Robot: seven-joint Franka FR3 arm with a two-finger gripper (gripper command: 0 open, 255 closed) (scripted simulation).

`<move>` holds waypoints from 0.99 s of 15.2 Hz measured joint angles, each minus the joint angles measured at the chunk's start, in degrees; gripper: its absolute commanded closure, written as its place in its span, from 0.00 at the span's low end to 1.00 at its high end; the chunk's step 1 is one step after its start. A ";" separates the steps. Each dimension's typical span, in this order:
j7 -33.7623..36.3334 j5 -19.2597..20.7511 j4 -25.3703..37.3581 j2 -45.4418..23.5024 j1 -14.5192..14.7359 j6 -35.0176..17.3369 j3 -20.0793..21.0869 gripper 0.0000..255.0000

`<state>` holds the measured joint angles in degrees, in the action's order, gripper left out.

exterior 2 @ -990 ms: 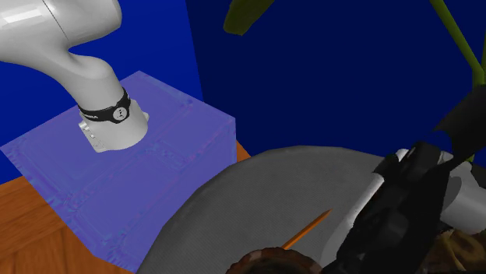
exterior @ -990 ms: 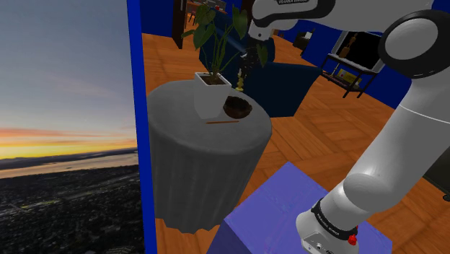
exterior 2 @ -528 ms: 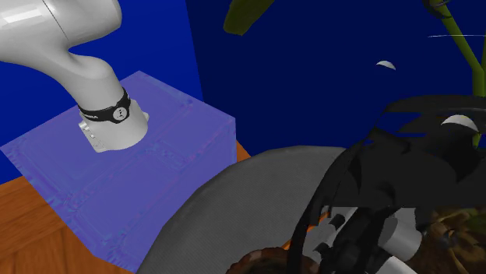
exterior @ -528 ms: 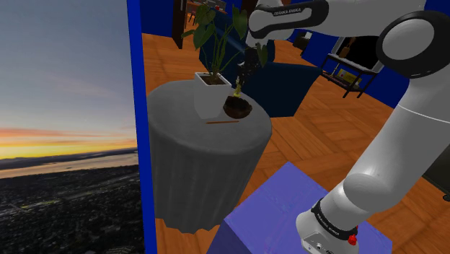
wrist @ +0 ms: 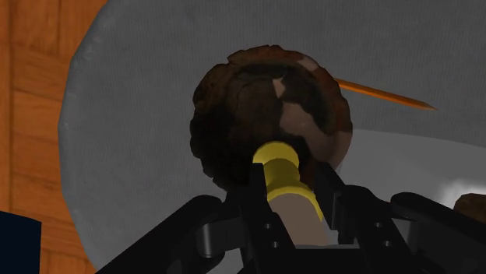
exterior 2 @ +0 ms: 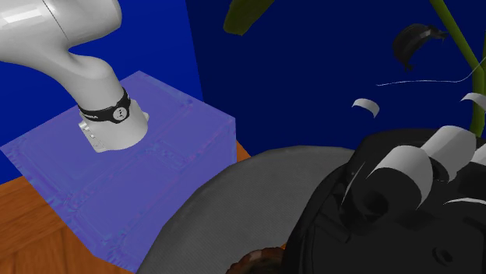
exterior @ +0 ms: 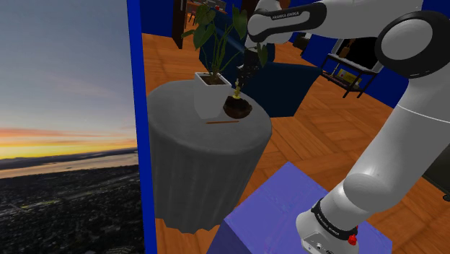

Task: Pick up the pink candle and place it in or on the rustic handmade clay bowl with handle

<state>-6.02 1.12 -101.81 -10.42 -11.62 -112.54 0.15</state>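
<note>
yellow at its tip and tan below, the candle (wrist: 282,175) is clasped between the fingers of the black claw (wrist: 296,204) and is held pointing down over the mottled brown clay bowl (wrist: 257,93) on the round grey bench (wrist: 132,117). the placing step is judged to be in hand. a short descent is called for next, then a release inside the rim, clear of the thin orange stick (wrist: 389,96) beside the bowl.

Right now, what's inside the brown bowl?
I see just its blotchy brown inside, nothing lying in the bowl. The yellow-tipped candle, clasped by the gripper, hangs over it and covers the near part.
</note>
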 measured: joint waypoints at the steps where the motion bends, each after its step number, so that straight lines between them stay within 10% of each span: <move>1: 0.00 0.00 0.00 0.00 0.00 -0.01 0.00 0.00; 15: -0.06 -0.01 5.72 1.07 0.03 6.87 -0.02 0.00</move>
<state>-6.08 1.11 -96.09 -9.35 -11.59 -105.67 0.13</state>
